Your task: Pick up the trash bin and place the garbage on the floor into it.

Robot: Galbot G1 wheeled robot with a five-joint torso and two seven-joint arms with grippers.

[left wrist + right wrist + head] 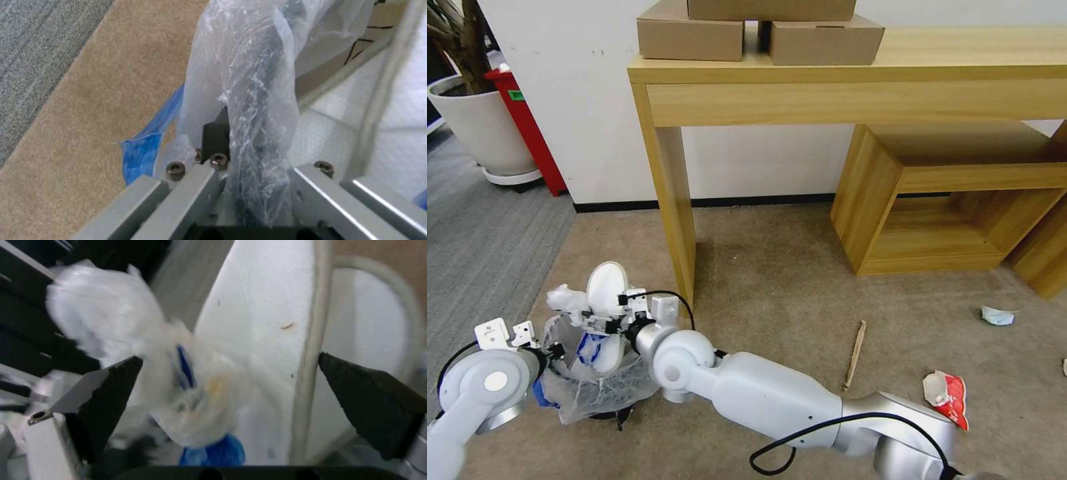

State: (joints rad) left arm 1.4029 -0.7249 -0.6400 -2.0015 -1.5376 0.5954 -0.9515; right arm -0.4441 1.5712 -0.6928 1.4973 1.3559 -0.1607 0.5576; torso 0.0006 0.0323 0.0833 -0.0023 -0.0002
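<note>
On the beige carpet floor (774, 267), the left gripper (550, 348) has its jaws clamped on the bagged rim of the trash bin (594, 393). Inside it a white slipper (606, 293) stands nearly upright, one end sticking out above the rim. The right gripper (602, 321) reaches across from the right over the bin, jaws spread wide, gripping nothing. Farther right lie a wooden stick (855, 347), its long axis pointing away, and a red wrapper (948, 395).

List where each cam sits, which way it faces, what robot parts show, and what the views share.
Head: on the head, down at floor; both arms show.
Left wrist: along left gripper shut on the trash bin rim.
Right wrist: between open fingers of right gripper, onto a slipper.
Shared: bin and slipper.
</note>
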